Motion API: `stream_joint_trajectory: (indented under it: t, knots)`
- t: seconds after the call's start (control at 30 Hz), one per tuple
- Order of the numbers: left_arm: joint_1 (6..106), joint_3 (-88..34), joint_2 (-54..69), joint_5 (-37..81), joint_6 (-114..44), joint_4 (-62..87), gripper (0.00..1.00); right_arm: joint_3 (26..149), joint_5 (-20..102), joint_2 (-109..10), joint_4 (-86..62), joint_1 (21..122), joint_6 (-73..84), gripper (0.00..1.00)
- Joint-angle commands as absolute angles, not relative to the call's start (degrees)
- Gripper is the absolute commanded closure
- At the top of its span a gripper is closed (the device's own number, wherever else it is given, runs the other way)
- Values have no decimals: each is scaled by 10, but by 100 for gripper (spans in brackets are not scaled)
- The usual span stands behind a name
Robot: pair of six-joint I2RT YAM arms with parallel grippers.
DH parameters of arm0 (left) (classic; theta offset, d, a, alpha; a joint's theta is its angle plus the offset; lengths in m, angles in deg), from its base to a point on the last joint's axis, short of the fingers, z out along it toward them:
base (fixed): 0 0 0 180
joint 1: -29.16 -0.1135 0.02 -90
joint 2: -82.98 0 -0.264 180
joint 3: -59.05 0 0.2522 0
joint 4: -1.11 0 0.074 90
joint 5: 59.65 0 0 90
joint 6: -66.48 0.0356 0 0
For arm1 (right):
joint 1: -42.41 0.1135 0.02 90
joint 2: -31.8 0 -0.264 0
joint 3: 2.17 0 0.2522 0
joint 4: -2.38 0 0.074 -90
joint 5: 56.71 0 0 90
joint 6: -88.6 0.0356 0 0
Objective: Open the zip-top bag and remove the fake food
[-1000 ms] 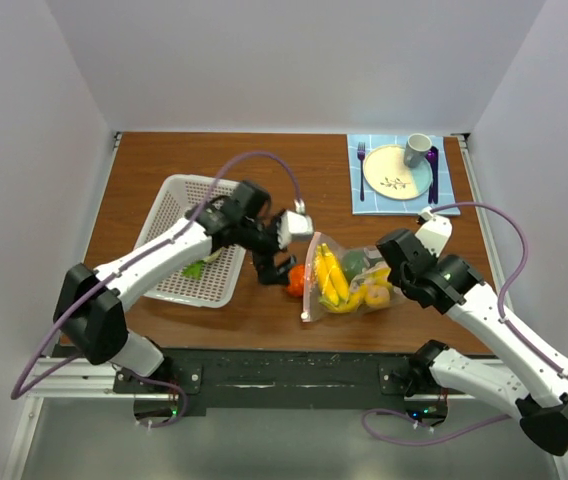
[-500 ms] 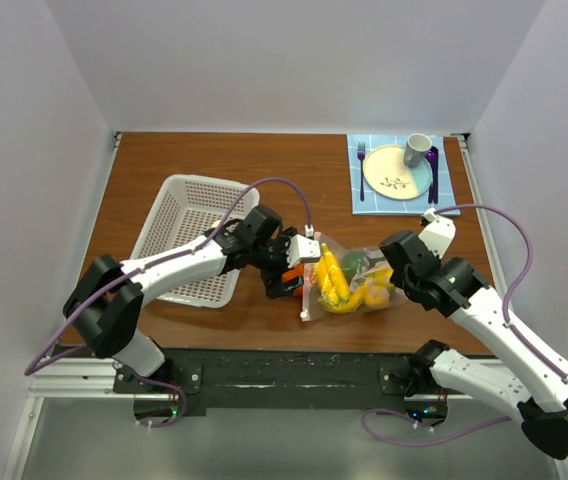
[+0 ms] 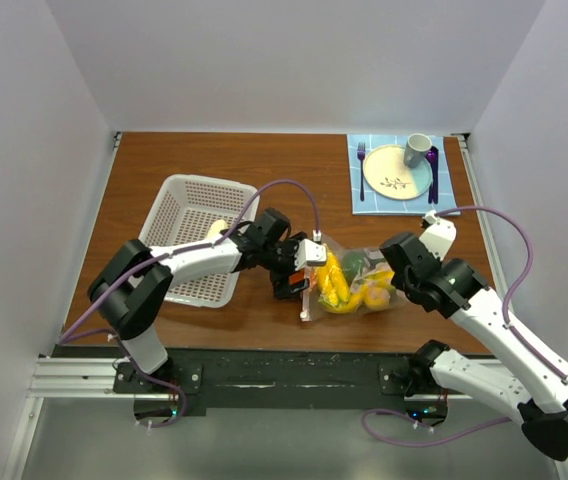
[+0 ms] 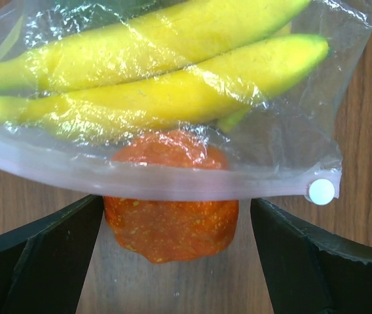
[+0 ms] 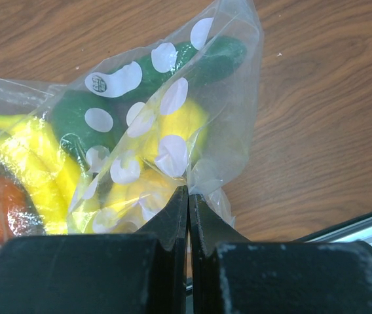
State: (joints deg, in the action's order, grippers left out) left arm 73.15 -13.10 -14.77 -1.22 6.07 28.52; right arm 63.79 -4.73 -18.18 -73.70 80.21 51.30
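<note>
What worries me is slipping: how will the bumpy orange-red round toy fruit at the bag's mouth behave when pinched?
The orange-red round toy fruit looks rigid with pebbled skin, so it probably grips well. Being round, it could roll on the wooden table if nudged. The strip of the clear zip-top bag lies across its top, so pulling may drag the floppy bag.
</note>
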Motion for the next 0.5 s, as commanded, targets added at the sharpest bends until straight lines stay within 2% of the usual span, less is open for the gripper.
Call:
stream_joint_trajectory:
  t: [0.0,0.07,0.1,0.17,0.2,0.27,0.3,0.4,0.47]
  knots:
    - [730,-152,-169,-51,72,248,0,640,-63,-171,-747,799,521,100]
    - [730,-147,-172,-48,75,239,3,645,-63,-172,-747,799,521,100]
    - [731,-147,-175,-47,77,241,12,647,-63,-172,-749,798,520,100]
    - [730,-147,-172,-47,77,244,24,647,-63,-172,-747,798,520,100]
    - [730,-147,-169,-45,76,245,38,647,-63,-172,-747,798,521,100]
    - [730,-152,-162,-33,79,263,57,647,-63,-174,-747,798,523,100]
    - [730,-154,-153,-26,83,273,76,648,-63,-175,-747,799,523,100]
    - [728,-174,-123,21,94,316,100,651,-68,-173,-747,798,523,100]
    - [725,-185,-107,56,101,351,100,656,-72,-172,-747,798,520,100]
